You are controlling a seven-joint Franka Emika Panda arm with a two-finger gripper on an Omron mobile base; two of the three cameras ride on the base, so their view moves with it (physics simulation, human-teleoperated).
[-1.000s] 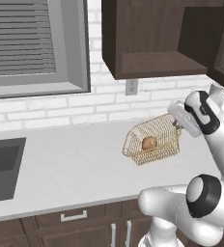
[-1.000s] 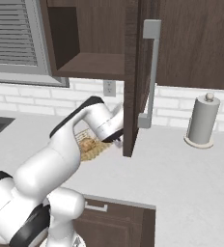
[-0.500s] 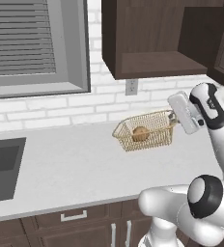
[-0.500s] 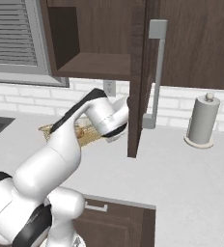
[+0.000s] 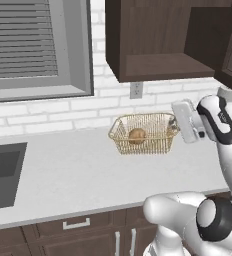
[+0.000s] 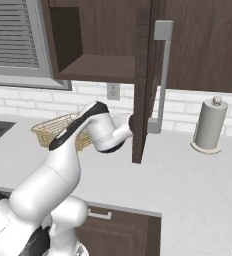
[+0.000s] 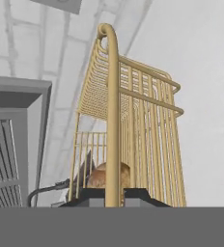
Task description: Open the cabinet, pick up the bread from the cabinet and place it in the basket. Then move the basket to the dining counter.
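The gripper (image 7: 113,193) is pinched on the rim of the basket (image 5: 144,134), holding it level above the grey worktop (image 5: 78,175), the bread (image 5: 137,135) inside at its 9 o'clock end; carry it level and slowly so the bread doesn't roll out

The bread (image 5: 137,135) sits in the basket (image 5: 147,146). My jaws grip the basket's right rim. The bench (image 5: 78,175) lies under it, with the sink (image 5: 2,172) far left. The cabinet (image 5: 158,45) hangs above, and a paper towel roll (image 6: 208,125) stands far right.
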